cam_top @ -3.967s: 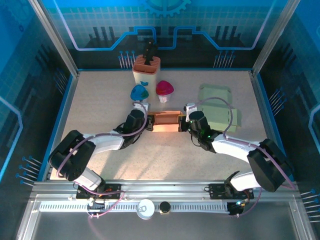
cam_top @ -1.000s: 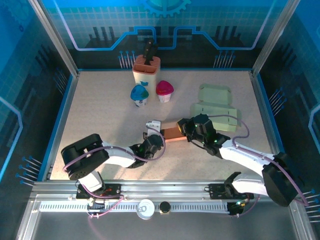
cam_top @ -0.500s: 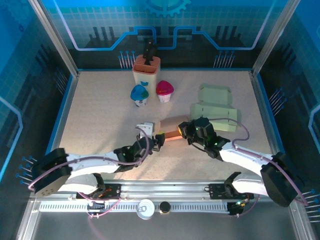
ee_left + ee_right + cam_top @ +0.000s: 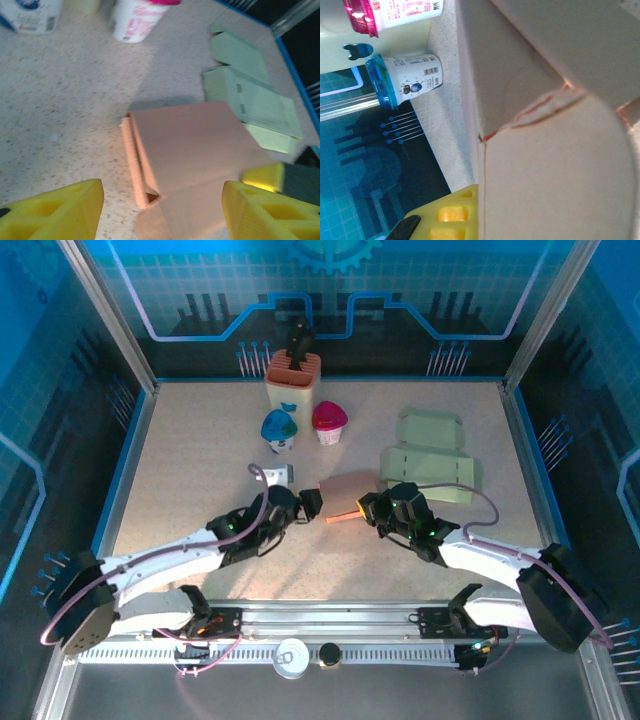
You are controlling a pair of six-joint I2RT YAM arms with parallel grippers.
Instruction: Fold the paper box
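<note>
Right wrist — paper box [image 4: 545, 75] oversized, edges beyond frame

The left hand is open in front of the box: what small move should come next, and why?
Probably ease the left hand forward and close on the loose near flap of the paper box. The right hand is shut on the box's other end, steadying it, and the flap lies between the left hand's spread yellow fingers, untouched.

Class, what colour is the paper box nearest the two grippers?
The box is pale salmon pink, clearest in the left wrist view.
</note>
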